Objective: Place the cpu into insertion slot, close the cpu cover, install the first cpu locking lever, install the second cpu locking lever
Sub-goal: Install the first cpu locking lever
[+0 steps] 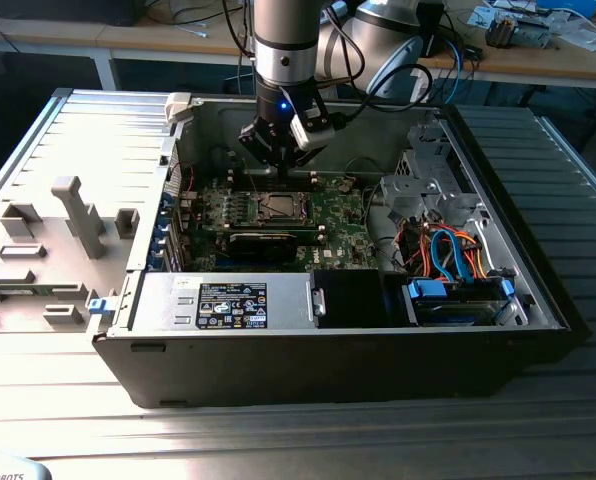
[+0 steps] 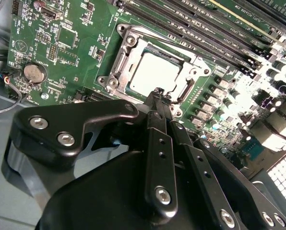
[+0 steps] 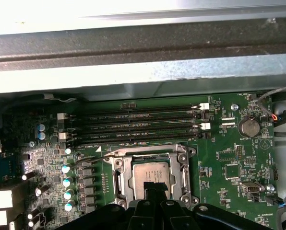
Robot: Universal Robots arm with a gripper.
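hanging over the open computer case (image 1: 538,300) in the exterior view, the gripper (image 1: 278,165) is above the insertion slot (image 1: 276,208). in both wrist views its fingers (image 2: 158,98) are closed together, empty, over the cpu (image 2: 155,74) lying in the slot under the cpu cover (image 3: 181,165).

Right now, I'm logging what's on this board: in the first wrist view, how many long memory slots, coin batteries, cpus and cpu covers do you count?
Long memory slots: 4
Coin battery: 1
cpu: 1
cpu cover: 1
Total: 7
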